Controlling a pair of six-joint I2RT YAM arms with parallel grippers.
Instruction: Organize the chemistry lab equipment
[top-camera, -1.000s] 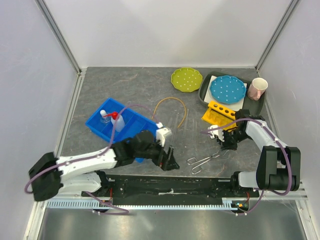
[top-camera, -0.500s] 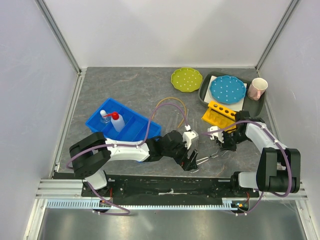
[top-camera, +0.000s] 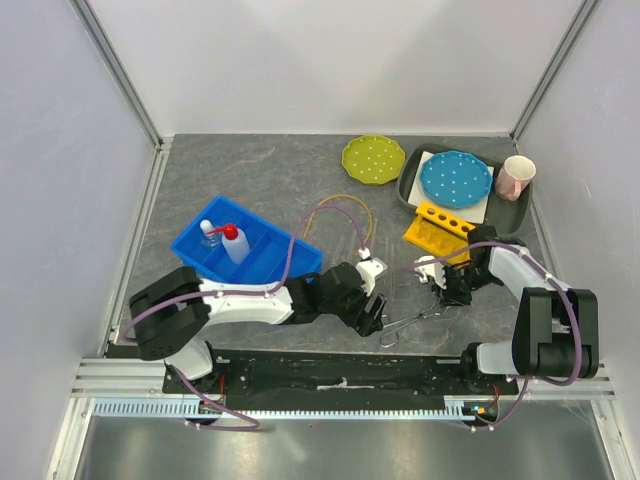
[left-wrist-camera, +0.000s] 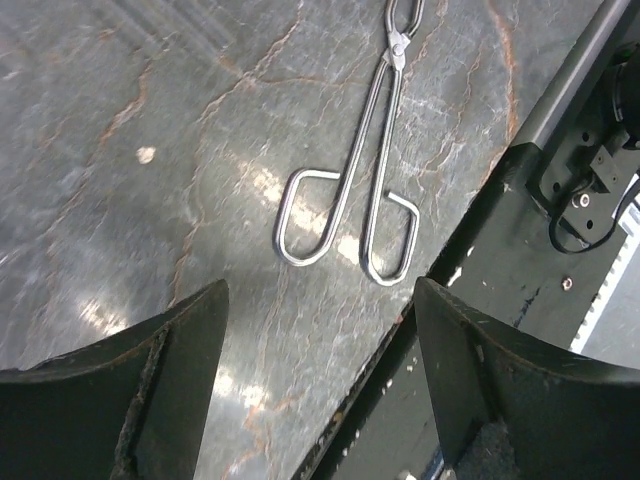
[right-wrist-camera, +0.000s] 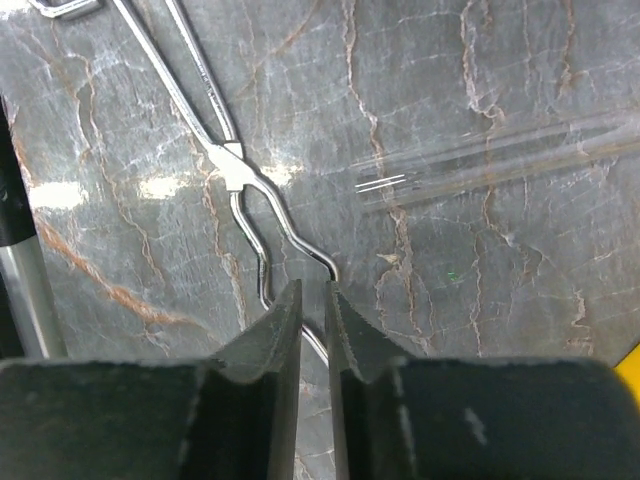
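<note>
Metal wire tongs (top-camera: 410, 322) lie on the table near its front edge. They also show in the left wrist view (left-wrist-camera: 350, 200) and the right wrist view (right-wrist-camera: 230, 170). My left gripper (top-camera: 374, 312) is open and empty, its jaws wide, just short of the tongs' loop handles (left-wrist-camera: 320, 380). My right gripper (top-camera: 447, 292) is at the tongs' tip end, its jaws nearly closed on one wire tip (right-wrist-camera: 312, 290). Thin clear glass tubes (right-wrist-camera: 500, 155) lie beside it. The squeeze bottle (top-camera: 232, 240) and the small flask (top-camera: 210, 232) stand in a blue bin (top-camera: 270, 262). The tan tube (top-camera: 340, 208) lies looped mid-table.
A yellow rack (top-camera: 440, 225) stands just behind my right gripper. A green dotted plate (top-camera: 373, 158), a blue dotted plate (top-camera: 456, 178) on a dark tray (top-camera: 412, 192) and a pink cup (top-camera: 517, 177) sit at the back right. The black front rail (left-wrist-camera: 520, 250) runs beside the tongs' handles.
My left arm has moved a little right and down near the tongs' handles, its gripper staying open. The right gripper and the tongs have hardly moved.
</note>
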